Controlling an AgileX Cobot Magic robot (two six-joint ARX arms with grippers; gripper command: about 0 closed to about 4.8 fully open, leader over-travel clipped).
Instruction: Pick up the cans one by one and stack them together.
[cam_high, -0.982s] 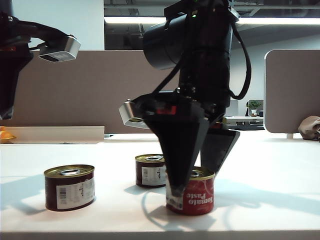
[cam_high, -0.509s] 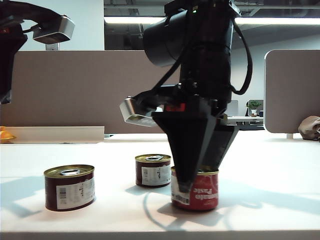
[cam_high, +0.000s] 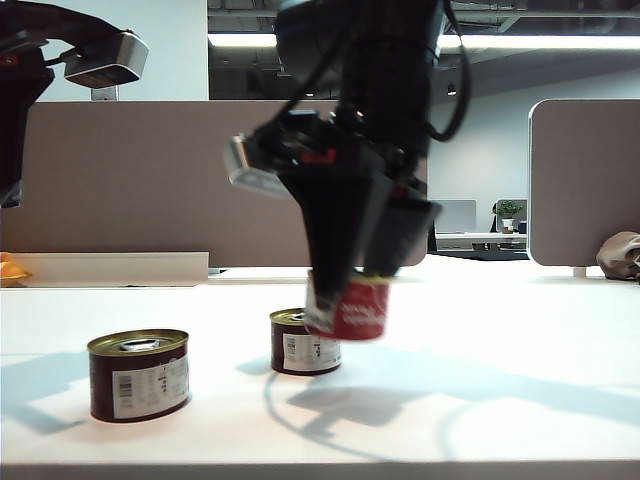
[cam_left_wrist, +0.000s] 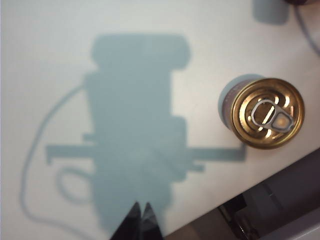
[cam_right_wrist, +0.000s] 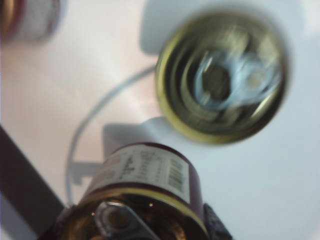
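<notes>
My right gripper (cam_high: 350, 300) is shut on the red Tomato Paste can (cam_high: 352, 308) and holds it off the table, just above and to the right of the middle maroon can (cam_high: 304, 342). In the right wrist view the held can (cam_right_wrist: 145, 175) sits between the fingers (cam_right_wrist: 216, 226), with the middle can's gold lid (cam_right_wrist: 222, 75) blurred above and to the right of it. Another maroon can (cam_high: 138, 374) stands at the left front. In the left wrist view my left gripper (cam_left_wrist: 140, 212) is shut and empty, high above the table, apart from a can (cam_left_wrist: 267, 112).
The white table's front edge (cam_left_wrist: 235, 200) runs close to the left can. The left arm (cam_high: 20, 110) and its camera (cam_high: 105, 58) hang at the upper left. A low white ledge (cam_high: 110, 268) and grey partitions stand behind the table.
My right gripper has closed on the red can and lifted it off the table, up and left toward the middle can. The left arm rose slightly.
</notes>
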